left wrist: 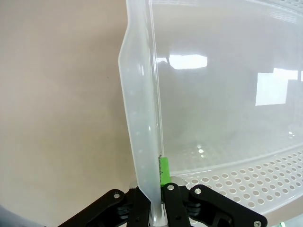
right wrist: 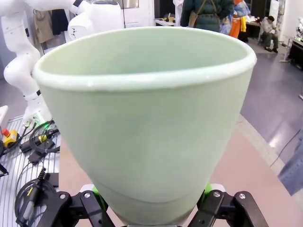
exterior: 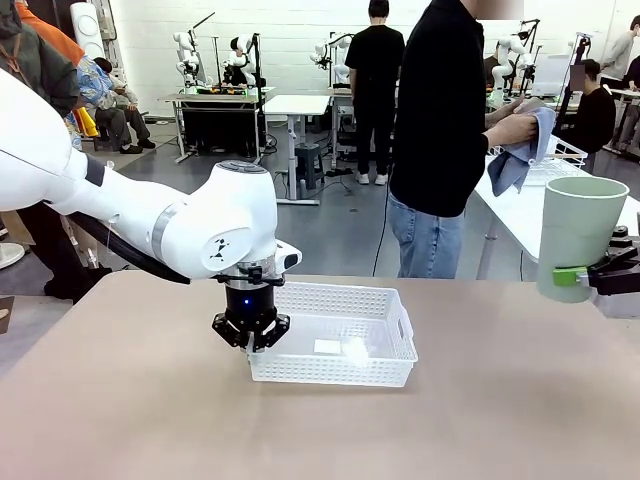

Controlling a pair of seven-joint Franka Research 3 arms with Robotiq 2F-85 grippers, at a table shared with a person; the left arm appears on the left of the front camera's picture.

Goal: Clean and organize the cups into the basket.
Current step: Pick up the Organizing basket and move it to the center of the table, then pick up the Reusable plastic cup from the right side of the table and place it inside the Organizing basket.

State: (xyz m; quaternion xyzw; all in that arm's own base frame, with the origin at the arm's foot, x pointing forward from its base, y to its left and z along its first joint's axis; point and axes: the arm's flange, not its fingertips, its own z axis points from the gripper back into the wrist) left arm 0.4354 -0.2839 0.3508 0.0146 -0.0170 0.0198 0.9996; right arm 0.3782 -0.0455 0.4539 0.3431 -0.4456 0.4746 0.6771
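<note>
**A:** Where is the basket, and what is touching it?

**B:** A shallow rectangular white plastic basket (exterior: pixel 340 300) with perforated lattice sides sits flat on the tan table (exterior: pixel 130 410), near the middle. The white left arm reaches in from the left, and its black left tool (exterior: pixel 251 335) points straight down at the basket's near left corner.

**A:** Is that tool gripping anything?

**B:** Yes. In the left wrist view the fingers are pressed together on the basket's thin side wall (left wrist: pixel 142 118), one inside and one outside. A green pad (left wrist: pixel 164 170) lies flat against the inner face. The basket's glossy floor reflects bright lights.

**A:** And the cup?

**B:** A tall, pale mint green cup (exterior: pixel 581 232) with no handle is at the right edge of the front view. It is upright, mouth upward, raised well above the table and well apart from the basket. The right tool (exterior: pixel 582 280) is clamped around it low down, near the base, with a green pad showing against the cup's side.

**A:** What does that arm's own camera show?

**B:** The cup's rounded rim and pale wall, very close, with the two black fingers on either side of its base.

**A:** Is anyone at the table?

**B:** A person in a black top and blue jeans stands at the far side, both hands (exterior: pixel 512 128) around a grey-blue cloth (exterior: pixel 518 160).
</note>
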